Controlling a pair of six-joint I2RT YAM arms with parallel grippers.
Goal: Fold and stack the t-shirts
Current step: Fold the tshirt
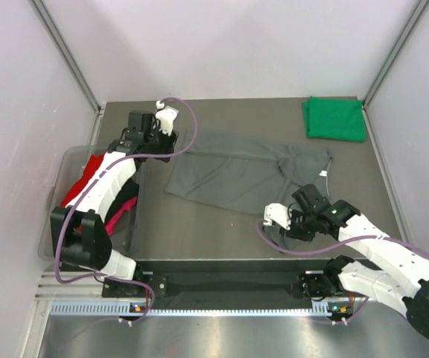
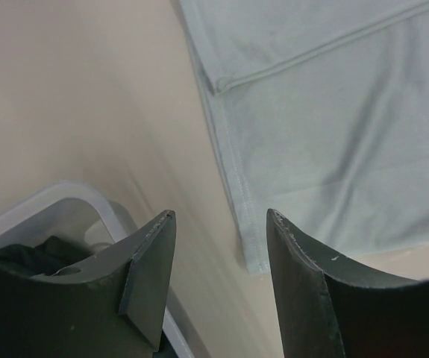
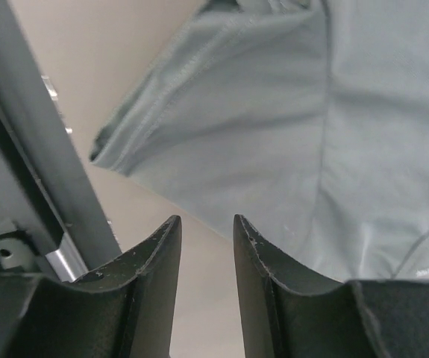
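Left gripper (image 2: 220, 216): jaws wide apart and empty, over bare table (image 1: 199, 231) just beside the hemmed corner of the grey shirt, upper left in the overhead view.
Right gripper (image 3: 207, 220): jaws only a narrow gap apart, nothing between them, at the same shirt's lower-right edge.
Dark grey t-shirt (image 1: 236, 171): lies mid-frame, spread out but rumpled, with its right side bunched into creases.
Green t-shirt (image 1: 335, 118): sits at the upper right corner of the table, folded into a compact rectangle.
Tub (image 1: 65, 160): stands at the left edge, holding red cloth (image 1: 87, 175) and darker cloth in a loose heap.
Done: one shirt looks folded and set aside.
Left to do: the grey shirt is not yet folded or stacked, and the tub's shirts appear untouched, so the job seems to be at an early stage.
Materials: thin, limp knit with stitched double hems. The tub is clear, rigid plastic with rounded corners. The tabletop is matte and smooth, and the gripper fingers are dark, hard and scuffed.
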